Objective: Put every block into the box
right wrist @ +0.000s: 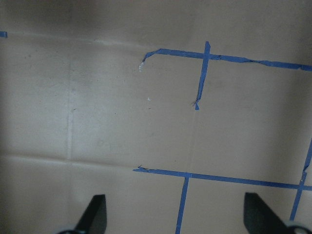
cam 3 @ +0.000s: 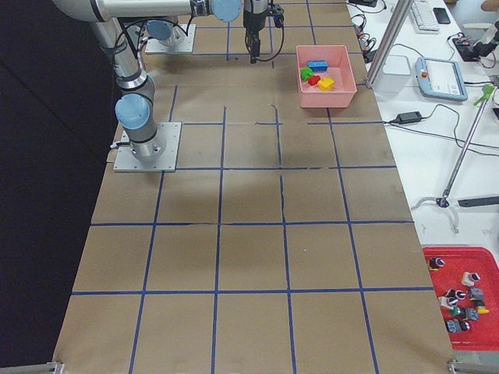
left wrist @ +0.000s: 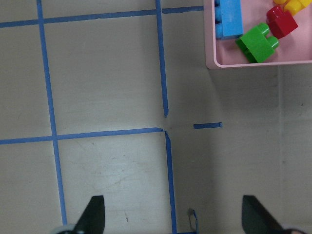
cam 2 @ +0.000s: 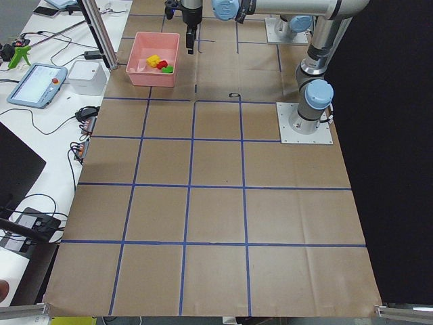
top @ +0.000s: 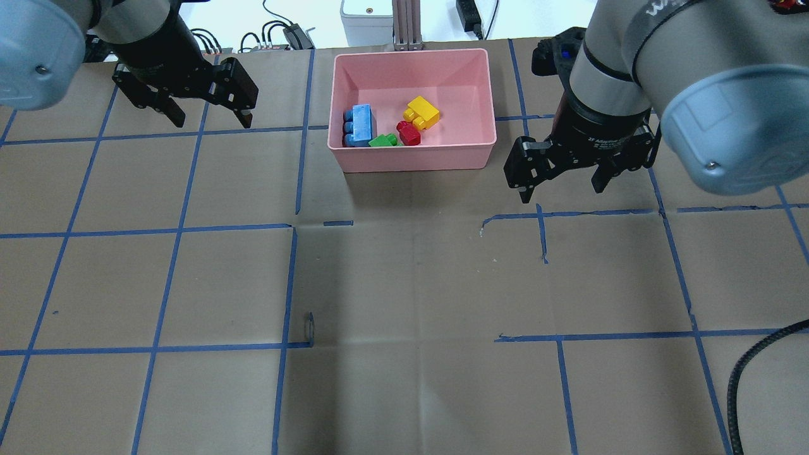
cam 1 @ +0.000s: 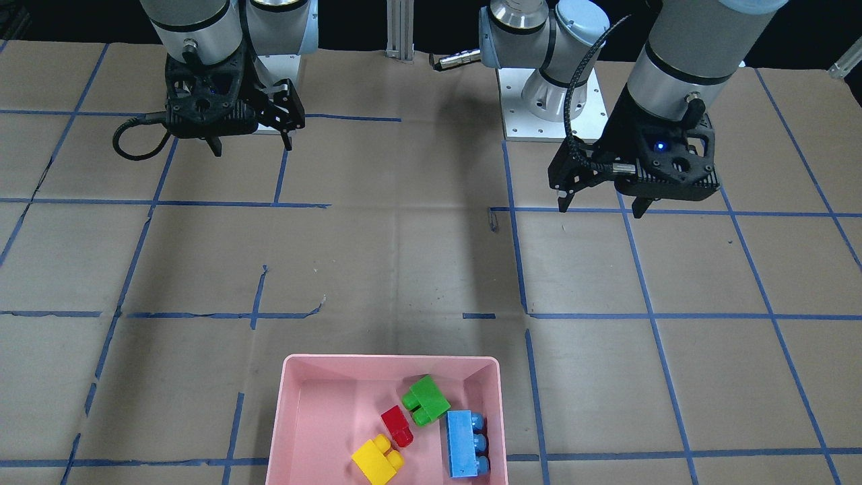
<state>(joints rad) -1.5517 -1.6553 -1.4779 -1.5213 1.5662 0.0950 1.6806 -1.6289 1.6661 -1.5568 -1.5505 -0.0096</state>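
Left gripper (top: 212, 120) and right gripper (top: 560, 191) of mine both hang wide open, empty. Between them, toward each one's inner side, lies the box (top: 411, 165), holding all 4: blue block (top: 360, 124), yellow block (top: 422, 112), green block (top: 382, 141), red block (top: 409, 133). I judge nothing remains to fetch.

Glossy plastic blocks (cam 1: 426, 400) – matt paper table (cam 1: 404, 269)

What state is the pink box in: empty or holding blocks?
Holding blocks. The pink box has the green brick, red brick, blue brick and yellow brick lying on its floor, inside the rim.
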